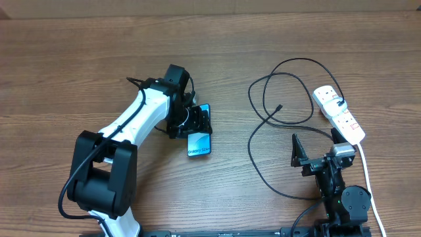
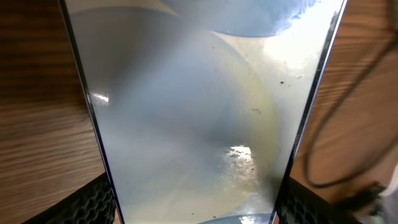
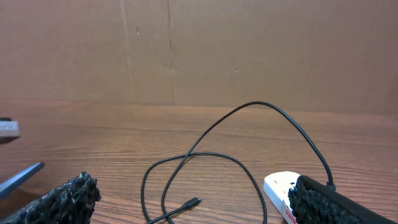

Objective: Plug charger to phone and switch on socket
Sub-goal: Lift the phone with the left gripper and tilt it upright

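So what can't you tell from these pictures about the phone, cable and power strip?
- Slim blue-screened phone: its charging port; overhead, the left gripper covers its middle; the left wrist view shows only blurred glass.
- White power strip: red switches on or off; overhead too small, right wrist view cuts it off at the bottom edge.
- Thin black cable: its plug tip's shape; too small in both.

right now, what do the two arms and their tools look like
The left arm has a white link between bulky black joints, with a black cable running along it. The right arm is black with a small silver block on top. The left tool and right tool have black honeycomb-textured fingers.
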`<state>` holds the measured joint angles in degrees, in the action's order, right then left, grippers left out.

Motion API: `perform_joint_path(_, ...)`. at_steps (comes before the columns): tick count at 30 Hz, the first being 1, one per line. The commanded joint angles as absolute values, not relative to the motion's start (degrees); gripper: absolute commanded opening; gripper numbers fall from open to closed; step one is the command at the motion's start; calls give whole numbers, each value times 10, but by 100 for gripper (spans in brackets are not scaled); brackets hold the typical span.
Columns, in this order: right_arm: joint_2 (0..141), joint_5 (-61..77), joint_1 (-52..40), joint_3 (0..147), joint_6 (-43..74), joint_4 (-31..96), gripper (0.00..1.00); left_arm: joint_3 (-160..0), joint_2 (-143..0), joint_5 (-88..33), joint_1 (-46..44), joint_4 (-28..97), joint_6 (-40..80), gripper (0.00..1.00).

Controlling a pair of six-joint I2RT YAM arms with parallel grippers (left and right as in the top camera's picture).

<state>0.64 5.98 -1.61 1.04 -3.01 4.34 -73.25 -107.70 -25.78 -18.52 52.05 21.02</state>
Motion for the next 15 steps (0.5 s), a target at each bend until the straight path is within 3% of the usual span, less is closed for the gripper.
perform_joint_path(1, 4, 56, -20, 4, -31, 42, 100, -751, -1081, -355, -163, 502, 208, 68)
perform_joint_path(15, 4, 56, -20, 4, -31, 42, 100, -751, -1081, -514, -93, 415, 246, 69)
